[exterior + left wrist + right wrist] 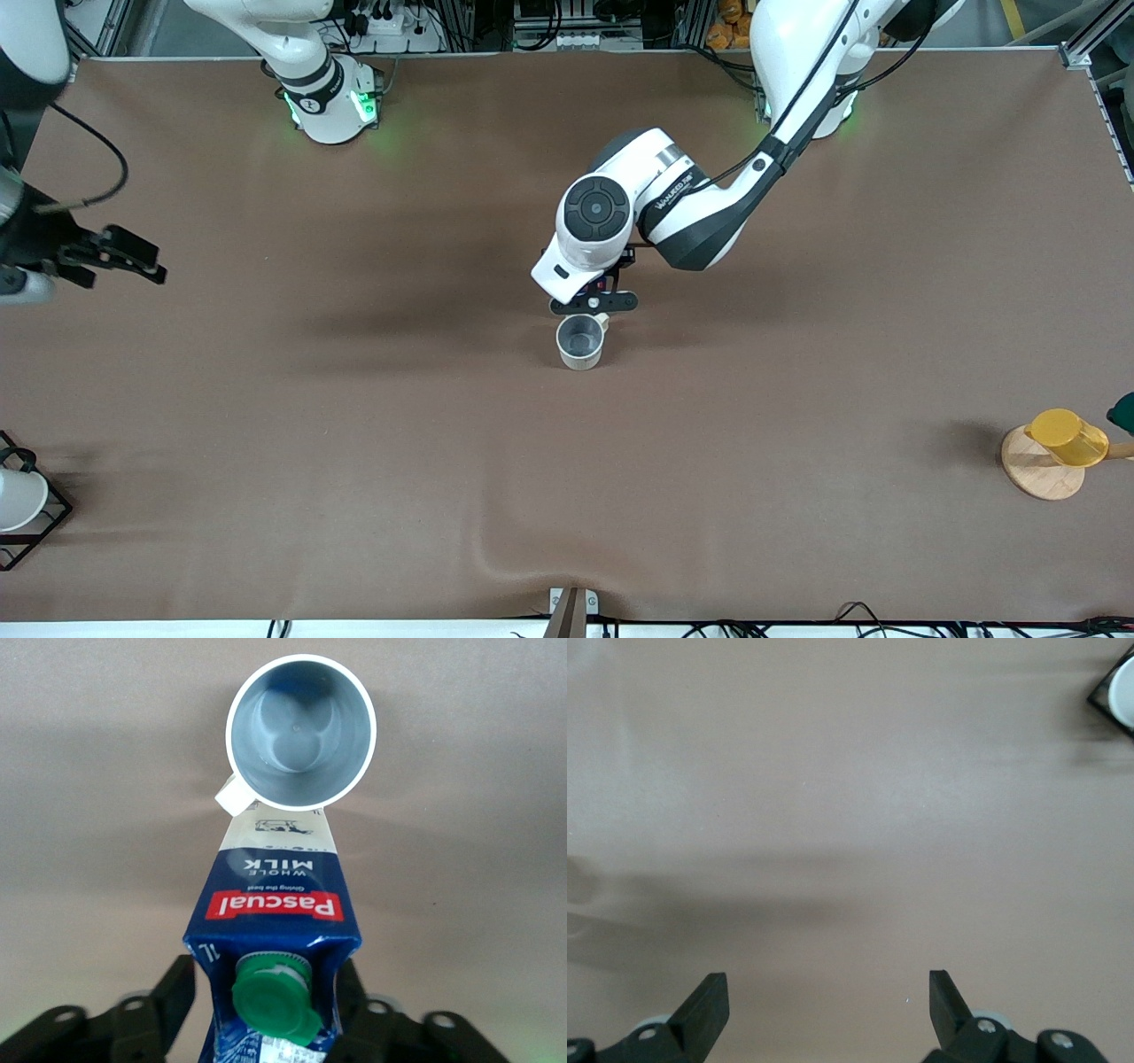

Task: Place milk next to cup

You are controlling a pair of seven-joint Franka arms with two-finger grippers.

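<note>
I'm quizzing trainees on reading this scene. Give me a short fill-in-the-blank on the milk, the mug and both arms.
1. The left gripper is letting go of the ____.
2. The milk's cap is ____ in colour.
3. The cup holds ____.
4. The right gripper, waiting over bare table, has its jaws ____.

Missing words: milk; green; nothing; open

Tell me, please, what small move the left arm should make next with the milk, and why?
Probably finish opening and back away from it. The milk already stands upright right beside the cup, with nothing else close by. The right gripper waits open over bare table.
</note>
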